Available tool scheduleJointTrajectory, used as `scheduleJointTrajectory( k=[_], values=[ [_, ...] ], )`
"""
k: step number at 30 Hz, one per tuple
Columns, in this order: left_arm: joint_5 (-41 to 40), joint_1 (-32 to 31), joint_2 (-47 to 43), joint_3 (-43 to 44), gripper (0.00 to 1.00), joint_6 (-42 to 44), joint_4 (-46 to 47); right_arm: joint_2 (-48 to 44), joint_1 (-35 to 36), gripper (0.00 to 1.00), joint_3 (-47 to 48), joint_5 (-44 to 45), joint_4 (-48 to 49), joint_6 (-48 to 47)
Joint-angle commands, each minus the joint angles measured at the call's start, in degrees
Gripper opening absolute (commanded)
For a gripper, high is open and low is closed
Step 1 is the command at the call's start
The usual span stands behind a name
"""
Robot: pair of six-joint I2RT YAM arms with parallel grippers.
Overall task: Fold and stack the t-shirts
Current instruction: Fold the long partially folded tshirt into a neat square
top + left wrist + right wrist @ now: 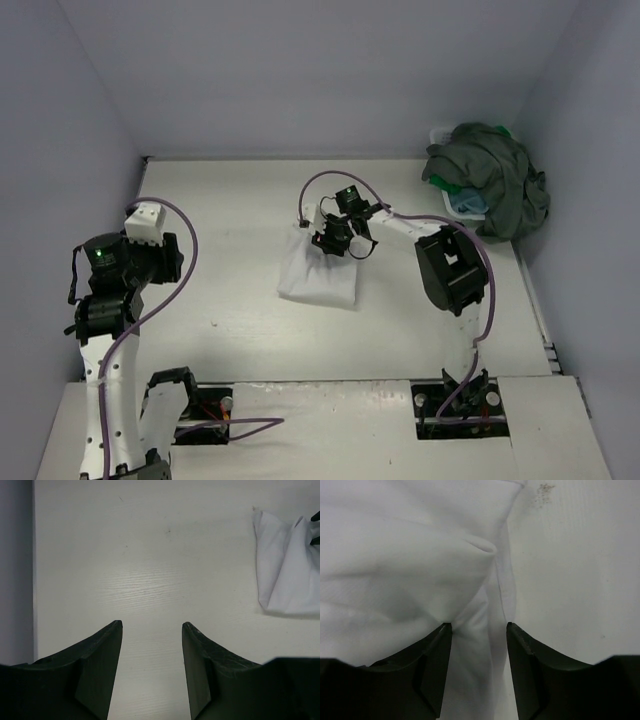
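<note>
A folded white t-shirt (318, 275) lies mid-table. It also shows in the left wrist view (287, 570) and fills the left and middle of the right wrist view (405, 560). My right gripper (333, 240) is open just above its far edge, a cloth fold between the jaws (479, 625). A dark olive-grey t-shirt (495, 180) is heaped over the white basket (440, 135) at the back right, with bits of bright green (503, 130) and light blue (472, 203) cloth showing. My left gripper (151, 624) is open and empty over bare table at the left.
Grey walls close in the table on the left, back and right. The arm bases and purple cables (180, 250) sit along the near edge.
</note>
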Motion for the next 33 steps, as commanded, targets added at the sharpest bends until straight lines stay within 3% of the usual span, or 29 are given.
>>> scheduleJointTrajectory(
  k=[1,4,17,23,26,27,29,30,33],
  values=[
    [1.64,0.47,-0.16,0.96,0.46,-0.38,3.09,0.09,-0.24,0.45,0.38,3.24,5.07,4.45],
    [2.16,0.56,-0.16,0.87,0.46,-0.46,2.92,-0.61,-0.16,0.54,-1.64,5.70,9.47,6.92],
    [4.10,0.91,0.45,0.78,0.46,0.68,1.69,-12.90,-0.24,0.55,-3.84,14.67,12.02,14.21],
    [9.37,0.39,5.28,2.19,0.46,2.34,-0.33,-19.94,-0.59,0.56,-6.21,15.46,10.62,15.97],
    [10.78,-2.33,10.19,4.55,0.46,4.18,-0.42,-21.35,-0.86,0.43,-7.35,14.15,6.33,15.71],
    [10.35,-3.56,11.43,5.35,0.46,4.98,-0.42,-21.79,-0.86,0.24,-7.80,13.53,5.87,15.54],
    [9.99,-7.78,15.46,7.36,0.46,6.64,-0.69,-22.50,-0.86,0.07,-8.85,12.57,2.20,15.36],
    [9.38,-9.53,16.88,9.29,0.46,7.09,-0.69,-22.58,-0.86,0.01,-9.99,12.13,1.40,14.75],
    [8.76,-17.35,21.45,11.41,0.46,7.19,1.50,-22.06,-1.03,0.00,-12.71,10.72,-0.19,14.74]
  ],
)
